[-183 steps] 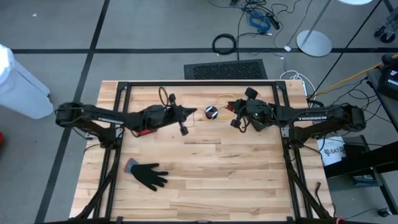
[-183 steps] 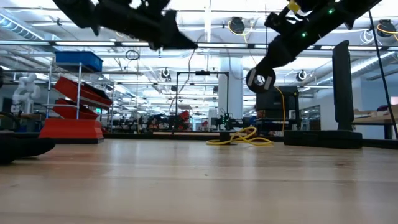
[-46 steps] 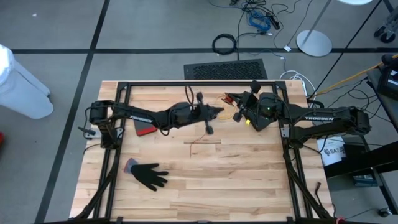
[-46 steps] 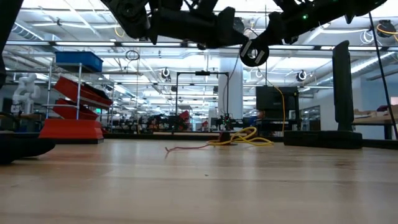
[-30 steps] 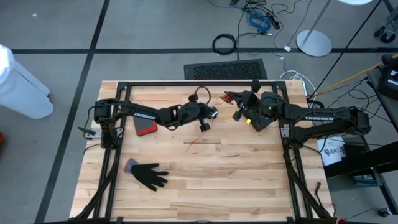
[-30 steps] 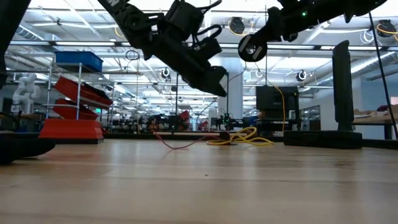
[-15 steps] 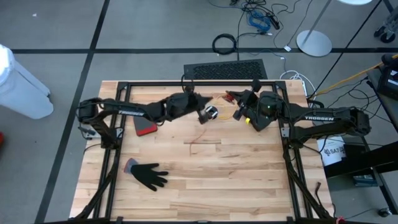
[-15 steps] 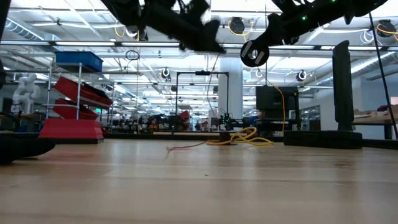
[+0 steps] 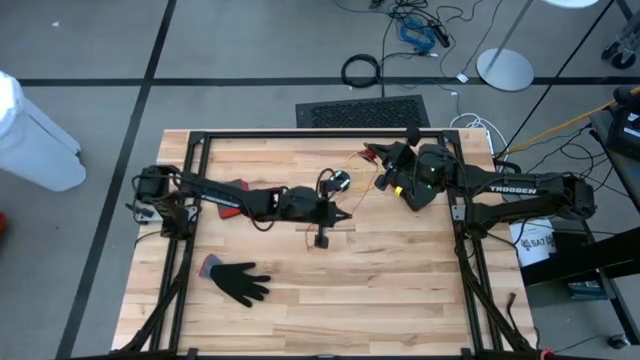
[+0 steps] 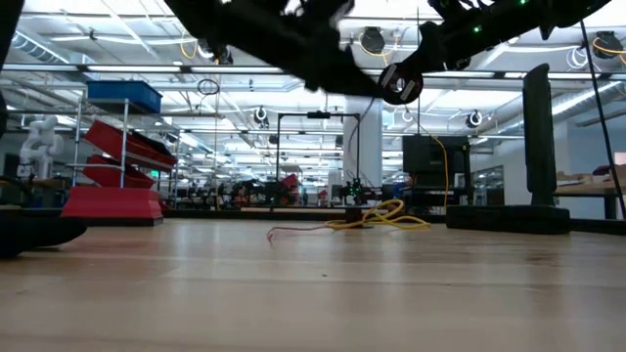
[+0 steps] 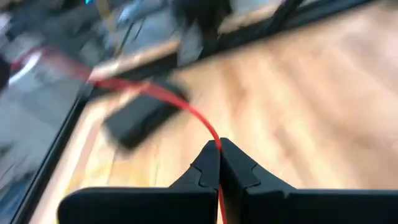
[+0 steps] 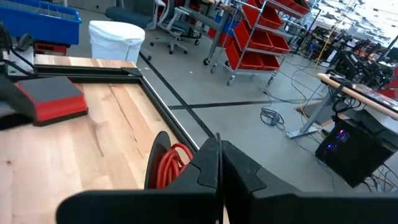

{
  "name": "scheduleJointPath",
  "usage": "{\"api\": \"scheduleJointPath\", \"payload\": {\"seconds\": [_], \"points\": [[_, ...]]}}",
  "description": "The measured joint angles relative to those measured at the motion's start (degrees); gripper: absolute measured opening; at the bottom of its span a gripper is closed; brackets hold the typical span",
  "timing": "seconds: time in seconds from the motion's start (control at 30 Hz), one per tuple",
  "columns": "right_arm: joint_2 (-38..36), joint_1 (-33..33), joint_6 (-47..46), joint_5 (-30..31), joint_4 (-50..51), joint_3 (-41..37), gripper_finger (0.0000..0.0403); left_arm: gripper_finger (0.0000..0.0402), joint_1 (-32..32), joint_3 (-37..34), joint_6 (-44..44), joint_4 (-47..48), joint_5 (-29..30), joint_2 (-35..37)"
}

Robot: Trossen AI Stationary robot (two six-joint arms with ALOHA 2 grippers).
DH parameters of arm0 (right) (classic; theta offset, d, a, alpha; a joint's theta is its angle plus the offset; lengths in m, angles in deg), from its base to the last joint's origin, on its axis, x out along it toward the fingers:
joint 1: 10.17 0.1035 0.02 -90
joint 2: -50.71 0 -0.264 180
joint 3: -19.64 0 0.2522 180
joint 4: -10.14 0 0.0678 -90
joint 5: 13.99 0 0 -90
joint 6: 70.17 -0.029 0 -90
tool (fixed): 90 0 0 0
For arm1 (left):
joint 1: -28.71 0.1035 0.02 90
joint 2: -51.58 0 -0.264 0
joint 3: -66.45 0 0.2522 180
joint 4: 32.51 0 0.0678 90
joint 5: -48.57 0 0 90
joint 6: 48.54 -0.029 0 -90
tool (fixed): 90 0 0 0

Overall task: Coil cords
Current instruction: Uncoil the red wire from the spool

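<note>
While shelving racks and ceiling lights fill the room behind, my two arms meet over the far half of the wooden surface (image 9: 400, 280). My left tool (image 11: 219, 149) is clenched on a thin orange-red cord (image 11: 174, 102) near the middle; my right tool (image 12: 219, 146) is pinched shut above a small red coil (image 12: 174, 163) by the far edge. One black glove (image 9: 240, 281) lies near-left, one red block (image 9: 232, 205) far-left.
</note>
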Motion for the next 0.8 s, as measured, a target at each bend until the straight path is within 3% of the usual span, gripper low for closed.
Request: {"api": "scheduleJointPath", "payload": {"seconds": [0.13, 0.2, 0.5, 0.8], "points": [[0.0, 0.1, -0.2, 0.0, -0.2, 0.0, 0.0, 0.0, 3.0, 0.0, 2.8, 5.9, 15.2, -1.6], [0.0, 0.1, -0.6, 0.0, -0.2, 0.0, 0.0, 0.0, 5.1, -0.1, 4.0, 6.5, 19.0, -1.6], [0.0, 0.0, -0.7, 0.1, 2.2, 0.0, 0.0, 0.0, 10.6, -0.1, 4.2, 5.8, 22.9, 2.6], [0.0, -3.1, 0.1, 0.3, 3.2, 0.0, 0.0, 0.0, 6.3, -0.1, 0.6, 5.0, 25.3, 12.1]]}}
